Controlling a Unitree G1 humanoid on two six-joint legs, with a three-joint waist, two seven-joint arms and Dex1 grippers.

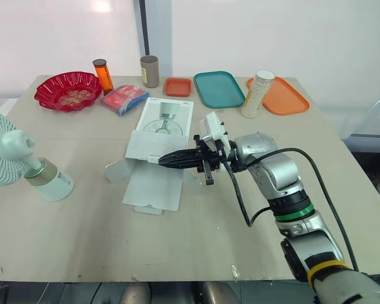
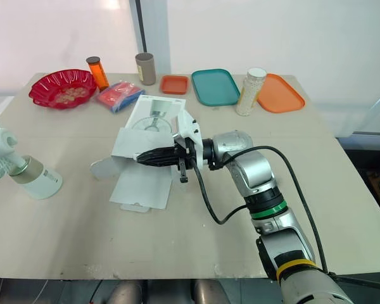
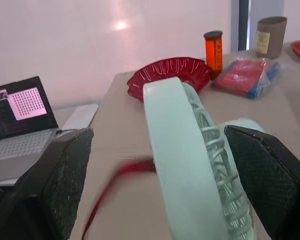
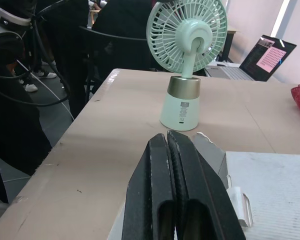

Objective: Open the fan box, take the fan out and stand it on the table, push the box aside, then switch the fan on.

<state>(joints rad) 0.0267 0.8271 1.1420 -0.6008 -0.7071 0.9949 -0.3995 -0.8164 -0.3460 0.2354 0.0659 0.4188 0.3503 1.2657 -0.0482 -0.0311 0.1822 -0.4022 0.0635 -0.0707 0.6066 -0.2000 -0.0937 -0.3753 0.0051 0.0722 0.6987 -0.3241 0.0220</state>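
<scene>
The mint-green fan (image 1: 49, 180) stands upright on its white base at the table's left side, and its head (image 3: 176, 150) lies in front of the wide-apart fingers of my open left gripper (image 3: 157, 137). The white fan box (image 1: 153, 185) lies opened out with its flaps spread at the table's middle. My right gripper (image 1: 162, 159) is shut with nothing in it, lying low over the box's middle and pointing left toward the fan (image 4: 186, 50). Whether its fingers (image 4: 166, 165) touch the cardboard I cannot tell.
Along the table's far side stand a red bowl (image 1: 68, 90), an orange bottle (image 1: 103, 75), a brown cup (image 1: 149, 70), a red-and-blue packet (image 1: 125, 98), a small orange tray (image 1: 178, 87), a teal tray (image 1: 218, 88), a white jar (image 1: 258, 93) and an orange tray (image 1: 284, 98). A laptop (image 3: 20, 115) sits beyond the left edge.
</scene>
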